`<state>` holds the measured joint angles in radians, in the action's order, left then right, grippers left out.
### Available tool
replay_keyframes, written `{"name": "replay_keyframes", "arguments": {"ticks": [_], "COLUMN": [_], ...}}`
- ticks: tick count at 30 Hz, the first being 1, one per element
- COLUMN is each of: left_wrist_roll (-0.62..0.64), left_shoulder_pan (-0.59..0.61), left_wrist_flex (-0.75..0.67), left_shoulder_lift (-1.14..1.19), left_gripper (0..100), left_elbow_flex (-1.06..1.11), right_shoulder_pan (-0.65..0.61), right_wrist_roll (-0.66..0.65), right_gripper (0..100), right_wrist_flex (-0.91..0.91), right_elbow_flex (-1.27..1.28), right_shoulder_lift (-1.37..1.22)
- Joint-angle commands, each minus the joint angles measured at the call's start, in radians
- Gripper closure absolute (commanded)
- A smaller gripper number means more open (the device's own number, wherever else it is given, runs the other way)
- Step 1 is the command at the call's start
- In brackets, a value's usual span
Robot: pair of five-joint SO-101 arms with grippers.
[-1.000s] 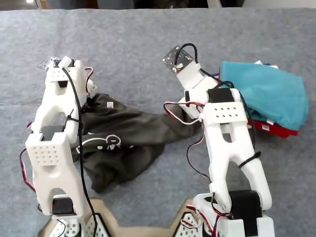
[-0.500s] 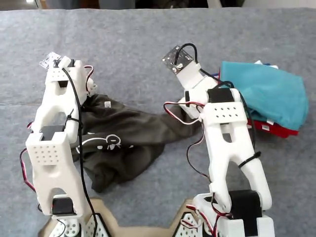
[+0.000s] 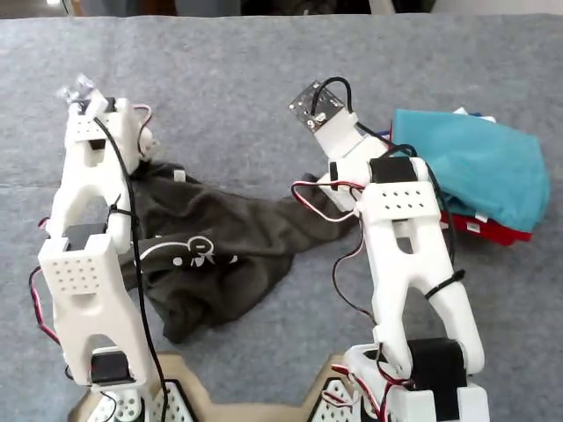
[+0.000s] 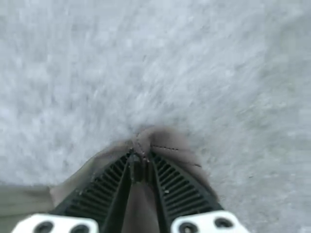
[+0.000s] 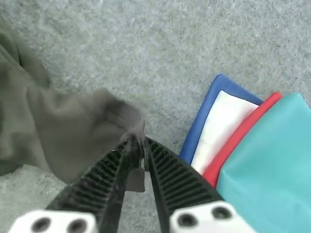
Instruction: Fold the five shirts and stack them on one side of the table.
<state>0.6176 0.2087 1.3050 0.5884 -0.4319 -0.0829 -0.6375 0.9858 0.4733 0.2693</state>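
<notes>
A dark olive shirt point(image 3: 220, 251) lies crumpled and stretched between the two arms on the grey table. My left gripper point(image 4: 139, 162) is shut on one corner of the shirt point(image 4: 160, 145), at the table's left. My right gripper point(image 5: 137, 147) is shut on another corner of the shirt point(image 5: 73, 131), near the table's middle. A stack of folded shirts lies at the right, with a teal one point(image 3: 479, 163) on top, a red one point(image 3: 501, 230) under it, and white point(image 5: 221, 124) and blue point(image 5: 206, 109) layers below.
The grey felt table cover point(image 3: 264, 70) stretches open behind the arms. The folded stack point(image 5: 262, 145) lies close beside my right gripper. Tan arm bases point(image 3: 246, 409) sit at the front edge.
My left arm has moved toward the back left, pulling its corner of the olive shirt and stretching the cloth. The right arm has stayed still.
</notes>
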Motion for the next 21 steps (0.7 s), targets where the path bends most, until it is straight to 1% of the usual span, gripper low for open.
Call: {"name": "replay_keyframes", "arguments": {"ticks": [1, 5, 10, 12, 16, 21], "left_wrist_roll": [-0.066, -0.127, -0.198, -0.252, -0.353, -0.384], "left_shoulder_pan": [0.015, 0.015, 0.027, 0.038, 0.050, 0.136], "left_wrist_flex": [0.103, 0.249, 0.436, 0.459, 0.457, 0.453], "left_shoulder_lift": [-0.023, -0.023, -0.023, -0.023, -0.150, -0.336], "left_gripper": [97, 97, 97, 97, 97, 97], "left_elbow_flex": [-0.209, -0.527, -1.072, -1.247, -1.222, -1.216], "right_shoulder_pan": [-0.008, -0.006, 0.018, 0.038, 0.081, 0.123], "right_wrist_roll": [0.114, 0.215, 0.316, 0.367, 0.476, 0.578], "right_gripper": [98.5, 98.5, 98.5, 98.5, 98.5, 98.5], "right_wrist_flex": [-0.009, 0.041, 0.153, 0.192, 0.252, 0.258], "right_elbow_flex": [-0.122, -0.303, -0.625, -0.773, -1.069, -1.368], "right_shoulder_lift": [0.007, 0.007, 0.007, 0.007, 0.007, 0.007]}}
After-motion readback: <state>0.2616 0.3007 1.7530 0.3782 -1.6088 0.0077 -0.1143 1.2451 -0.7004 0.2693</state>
